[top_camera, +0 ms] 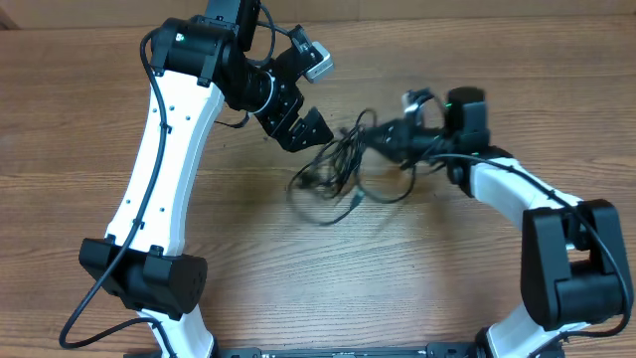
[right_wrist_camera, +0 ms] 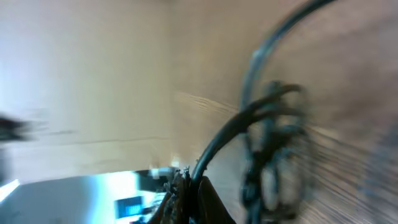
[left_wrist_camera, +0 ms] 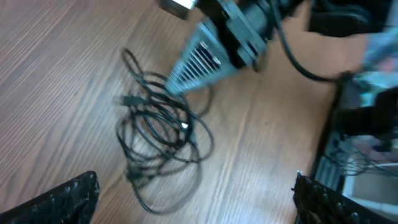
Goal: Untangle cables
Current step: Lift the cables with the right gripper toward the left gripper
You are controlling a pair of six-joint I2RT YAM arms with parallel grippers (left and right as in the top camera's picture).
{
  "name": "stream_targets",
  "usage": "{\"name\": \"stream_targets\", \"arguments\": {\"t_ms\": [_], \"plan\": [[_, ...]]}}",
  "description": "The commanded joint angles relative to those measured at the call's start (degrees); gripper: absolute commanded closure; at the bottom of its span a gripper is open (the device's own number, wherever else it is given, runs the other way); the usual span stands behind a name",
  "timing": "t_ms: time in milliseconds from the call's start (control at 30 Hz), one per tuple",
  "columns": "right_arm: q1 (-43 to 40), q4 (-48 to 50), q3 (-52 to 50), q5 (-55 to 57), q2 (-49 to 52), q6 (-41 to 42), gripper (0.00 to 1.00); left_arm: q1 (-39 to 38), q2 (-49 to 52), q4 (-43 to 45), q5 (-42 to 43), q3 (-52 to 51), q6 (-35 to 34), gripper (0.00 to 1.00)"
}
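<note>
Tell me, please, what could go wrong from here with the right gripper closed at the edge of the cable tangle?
1. The right gripper looks shut on the cables where strands bunch; pulling may tighten the knot instead of freeing one cord.
2. The left gripper is open and holds nothing, so the whole tangle may simply swing in the air.
3. The right wrist view is blurred, so which strand is pinched cannot be confirmed.
</note>
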Motion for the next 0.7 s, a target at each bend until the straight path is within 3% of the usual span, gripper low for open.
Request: {"name": "stream_targets", "arguments": {"t_ms": [0, 133, 233, 667], "plan": [[-2.01, 13.09, 0.72, -13.6, -0.28, 17.0, 0.96, -1.7, -1.31, 0.0, 10.73, 0.35, 8.15, 0.0], [-2.03, 36.22, 0.72, -14.71, -0.28, 32.7, 0.96, -6.14, -1.31, 0.04, 12.55, 0.35, 14.51, 0.0], [-2.03, 45.27, 0.72, -14.71, -0.28, 37.35, 0.96, -8.24, -1.31, 0.28, 10.69, 0.35, 14.95, 0.01], [-2.03, 45.83, 0.7, -14.95, -0.26, 38.82, 0.96, -10.6, -1.31, -0.42, 6.47, 0.35, 14.69, 0.0]]}}
